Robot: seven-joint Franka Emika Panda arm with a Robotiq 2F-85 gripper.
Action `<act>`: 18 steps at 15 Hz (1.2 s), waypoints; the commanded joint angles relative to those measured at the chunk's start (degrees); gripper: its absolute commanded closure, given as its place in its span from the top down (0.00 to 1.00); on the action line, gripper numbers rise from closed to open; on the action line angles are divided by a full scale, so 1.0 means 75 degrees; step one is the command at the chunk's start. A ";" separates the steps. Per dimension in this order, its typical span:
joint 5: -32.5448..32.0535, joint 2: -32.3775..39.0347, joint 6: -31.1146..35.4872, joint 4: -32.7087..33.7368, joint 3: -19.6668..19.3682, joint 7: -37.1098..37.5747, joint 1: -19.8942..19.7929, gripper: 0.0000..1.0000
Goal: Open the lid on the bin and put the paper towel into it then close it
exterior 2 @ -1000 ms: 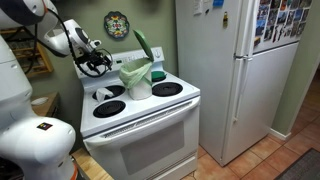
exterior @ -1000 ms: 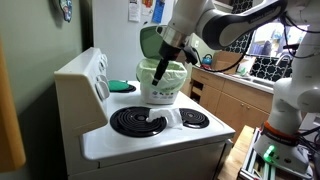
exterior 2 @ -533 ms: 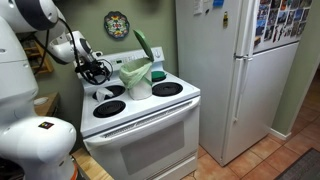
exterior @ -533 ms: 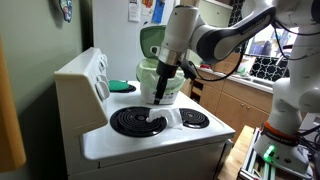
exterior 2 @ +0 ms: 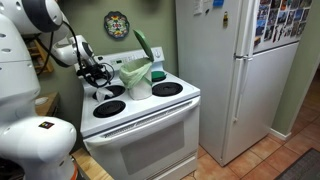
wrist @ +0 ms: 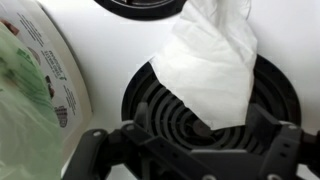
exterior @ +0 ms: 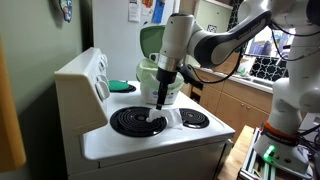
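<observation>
A small white bin (exterior: pixel 163 88) with a green liner stands on the stove between the burners, its green lid (exterior: pixel 150 42) tipped up open. It also shows in the other exterior view (exterior 2: pixel 137 80) and at the left of the wrist view (wrist: pixel 40 95). A white paper towel (wrist: pixel 215 60) lies crumpled across a black coil burner (wrist: pixel 165 115). My gripper (wrist: pixel 200 140) is open and empty just above that burner, its fingers either side of the towel's lower edge. It hangs beside the bin in both exterior views (exterior: pixel 158 97) (exterior 2: pixel 98 73).
The white stove (exterior 2: pixel 150 125) has a raised control panel (exterior: pixel 80 75) along its back. A white fridge (exterior 2: pixel 225 70) stands next to it. Wooden cabinets (exterior: pixel 235 100) lie beyond the stove. Other coil burners (exterior: pixel 140 122) (exterior 2: pixel 166 89) surround the bin.
My gripper has come down from beside the bin's rim to just above the burner and the paper towel. The bin and lid have not moved.
</observation>
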 commanded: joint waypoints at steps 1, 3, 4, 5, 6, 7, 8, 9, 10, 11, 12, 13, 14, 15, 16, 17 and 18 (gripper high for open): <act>-0.0106 0.0111 -0.0353 -0.0045 -0.0142 -0.0236 0.0137 0.74; -0.0032 0.0173 -0.0422 -0.0037 -0.0156 -0.0353 0.0135 0.58; -0.0008 0.0197 -0.0446 -0.0037 -0.0162 -0.0428 0.0132 0.50; 0.0042 0.0220 -0.0503 -0.0030 -0.0162 -0.0544 0.0125 0.42; 0.0057 0.0254 -0.0581 -0.0021 -0.0165 -0.0626 0.0127 0.35; 0.0054 0.0281 -0.0626 -0.0021 -0.0168 -0.0712 0.0130 0.27; 0.0057 0.0312 -0.0681 -0.0016 -0.0168 -0.0762 0.0135 0.20; 0.0071 0.0340 -0.0750 -0.0004 -0.0167 -0.0820 0.0137 0.13; 0.0092 0.0361 -0.0796 0.0003 -0.0165 -0.0873 0.0137 0.04; 0.0094 0.0372 -0.0830 0.0013 -0.0168 -0.0904 0.0140 0.01; 0.0065 0.0358 -0.0830 0.0012 -0.0174 -0.0880 0.0150 0.00; 0.0115 0.0311 -0.0761 0.0007 -0.0169 -0.0858 0.0145 0.32; 0.0215 0.0268 -0.0709 0.0002 -0.0147 -0.0939 0.0129 0.28; 0.0379 0.0262 -0.0681 0.0015 -0.0116 -0.1055 0.0112 0.28; 0.0470 0.0279 -0.0668 0.0034 -0.0098 -0.1146 0.0112 0.33; 0.0533 0.0283 -0.0661 0.0050 -0.0093 -0.1216 0.0119 0.42; 0.0582 0.0264 -0.0641 0.0059 -0.0094 -0.1270 0.0126 0.48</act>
